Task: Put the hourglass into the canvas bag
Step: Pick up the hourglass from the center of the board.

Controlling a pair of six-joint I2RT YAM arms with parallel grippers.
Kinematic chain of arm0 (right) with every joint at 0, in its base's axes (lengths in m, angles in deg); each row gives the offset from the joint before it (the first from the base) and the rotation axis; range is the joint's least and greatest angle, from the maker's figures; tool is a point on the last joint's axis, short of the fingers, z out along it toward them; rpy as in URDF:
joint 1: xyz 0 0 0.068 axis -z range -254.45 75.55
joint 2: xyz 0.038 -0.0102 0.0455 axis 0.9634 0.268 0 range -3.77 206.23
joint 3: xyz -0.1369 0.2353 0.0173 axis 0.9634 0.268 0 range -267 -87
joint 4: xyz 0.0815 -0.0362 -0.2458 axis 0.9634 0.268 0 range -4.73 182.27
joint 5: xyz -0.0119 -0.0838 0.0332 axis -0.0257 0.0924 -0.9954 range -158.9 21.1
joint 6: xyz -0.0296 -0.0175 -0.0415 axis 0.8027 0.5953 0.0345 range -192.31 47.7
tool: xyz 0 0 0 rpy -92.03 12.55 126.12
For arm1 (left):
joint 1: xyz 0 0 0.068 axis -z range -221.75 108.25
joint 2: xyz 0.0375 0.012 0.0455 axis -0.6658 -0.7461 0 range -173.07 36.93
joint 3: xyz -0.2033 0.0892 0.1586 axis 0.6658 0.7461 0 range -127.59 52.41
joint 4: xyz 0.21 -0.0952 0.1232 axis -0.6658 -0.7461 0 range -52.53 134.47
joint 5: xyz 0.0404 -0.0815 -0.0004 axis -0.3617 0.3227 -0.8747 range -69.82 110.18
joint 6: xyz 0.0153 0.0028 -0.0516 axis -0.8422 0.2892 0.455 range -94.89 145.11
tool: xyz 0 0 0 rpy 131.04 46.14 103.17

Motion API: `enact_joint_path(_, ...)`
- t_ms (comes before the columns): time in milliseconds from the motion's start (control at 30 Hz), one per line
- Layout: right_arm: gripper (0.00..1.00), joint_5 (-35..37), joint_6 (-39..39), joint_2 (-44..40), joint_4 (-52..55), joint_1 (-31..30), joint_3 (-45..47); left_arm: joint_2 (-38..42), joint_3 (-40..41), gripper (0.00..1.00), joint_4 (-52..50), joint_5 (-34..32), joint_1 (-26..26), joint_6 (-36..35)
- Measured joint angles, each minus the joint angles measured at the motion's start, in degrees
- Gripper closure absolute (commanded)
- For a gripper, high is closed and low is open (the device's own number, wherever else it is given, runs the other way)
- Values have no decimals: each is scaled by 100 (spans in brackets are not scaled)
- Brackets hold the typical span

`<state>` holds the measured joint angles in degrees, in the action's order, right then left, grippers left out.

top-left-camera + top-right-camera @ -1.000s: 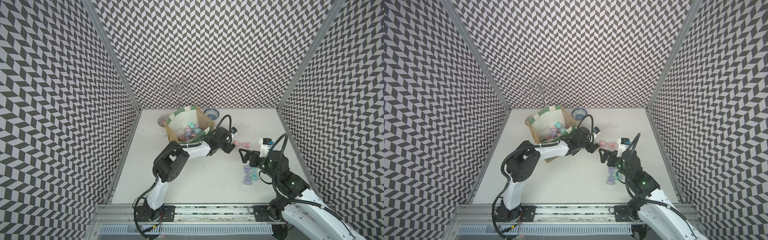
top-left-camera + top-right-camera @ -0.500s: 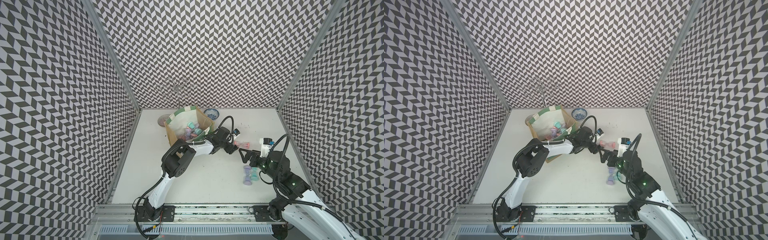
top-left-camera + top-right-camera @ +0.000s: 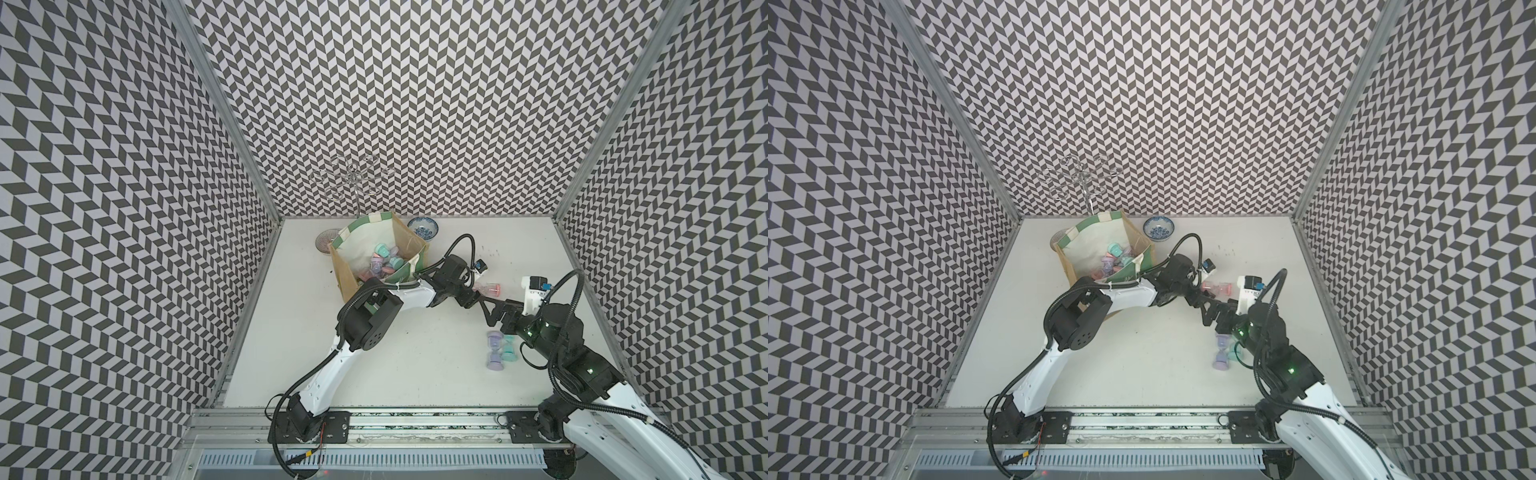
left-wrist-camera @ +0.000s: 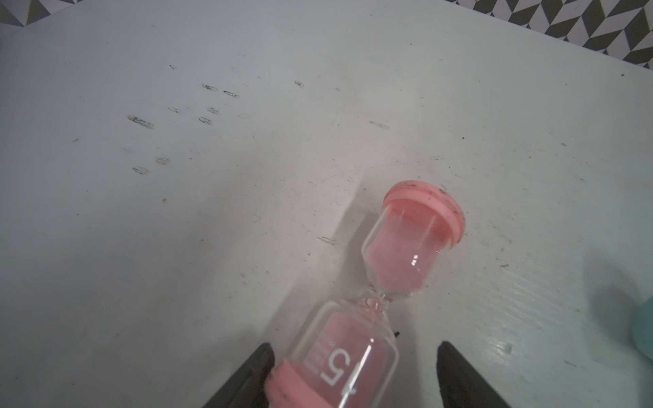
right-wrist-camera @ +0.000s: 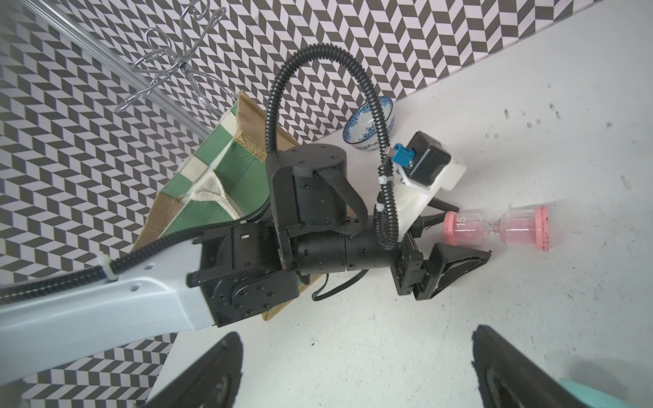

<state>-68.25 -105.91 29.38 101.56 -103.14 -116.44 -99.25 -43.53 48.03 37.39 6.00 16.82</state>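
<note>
Left wrist view: pink hourglass lies on bench, right of canvas bag, between half-open left fingers, one touching its cap, unclamped. Right fingers: wide apart, empty. Outstanding: grasp, lift, bagging.

pink hourglass: clear glass, pink caps, white "15"; lies on its side on the desk, right of the canvas bag
canvas bag: tan burlap, green panels, striped rim; upright, open, pastel hourglasses inside
purple hourglass, teal hourglass: side by side, farther from the canvas bag
</note>
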Motion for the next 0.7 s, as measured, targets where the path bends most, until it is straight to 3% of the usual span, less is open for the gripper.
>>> enact_joint_path(167, 1, -2, 0, -26, 0, 0, 0, -98, -48, 36, 15, 55, 28, 33)
enact_joint_path(700, 1, 0, 0, -68, -2, 0, 2, -168, -125, 58, 68, 105, 50, 186)
